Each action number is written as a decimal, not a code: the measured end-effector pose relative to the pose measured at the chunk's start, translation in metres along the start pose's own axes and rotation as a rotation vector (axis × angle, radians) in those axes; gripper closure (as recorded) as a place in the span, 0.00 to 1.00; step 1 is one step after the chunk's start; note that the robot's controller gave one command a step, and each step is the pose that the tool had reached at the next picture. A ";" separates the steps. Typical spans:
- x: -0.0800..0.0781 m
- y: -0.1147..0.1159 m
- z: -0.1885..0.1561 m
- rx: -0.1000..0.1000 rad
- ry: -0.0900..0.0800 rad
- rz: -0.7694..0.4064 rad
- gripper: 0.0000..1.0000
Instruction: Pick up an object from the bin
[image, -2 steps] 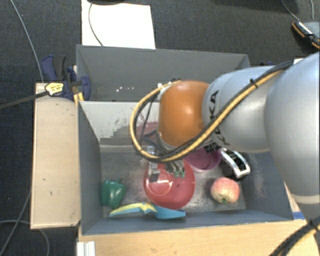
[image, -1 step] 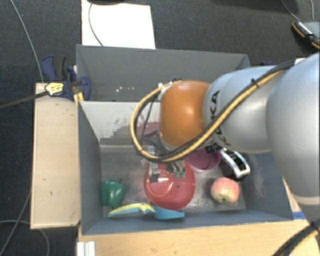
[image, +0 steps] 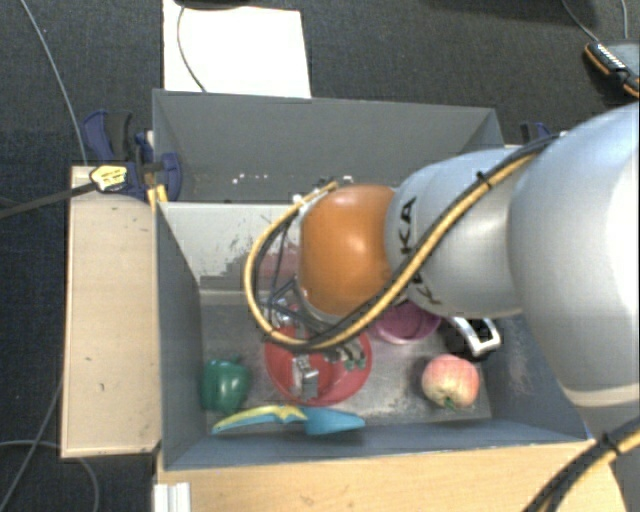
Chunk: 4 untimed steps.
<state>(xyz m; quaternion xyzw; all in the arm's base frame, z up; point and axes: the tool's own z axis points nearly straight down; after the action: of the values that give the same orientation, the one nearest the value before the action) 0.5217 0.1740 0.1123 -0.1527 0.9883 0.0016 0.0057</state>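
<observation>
My gripper (image: 305, 376) hangs low in the front middle of the bin, right over a round red dish (image: 345, 382) and reaching down into it. A green toy pepper (image: 224, 384) lies just to the dish's left. In front of the dish, a flat blue and yellow piece (image: 292, 420) rests along the bin's near wall.
A pink-red apple (image: 451, 382) sits at the front right. Behind it lie a purple cup (image: 408, 324), partly under the arm, and a small black and white object (image: 479, 336). The arm and its orange cover hide the middle of the bin.
</observation>
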 end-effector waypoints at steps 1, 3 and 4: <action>0.000 0.000 -0.001 0.000 -0.001 0.003 0.00; -0.004 -0.048 0.021 -0.001 -0.018 0.035 1.00; -0.004 -0.048 0.021 -0.001 -0.018 0.037 1.00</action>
<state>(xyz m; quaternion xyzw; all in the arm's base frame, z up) 0.5401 0.1292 0.0909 -0.1342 0.9908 0.0036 0.0144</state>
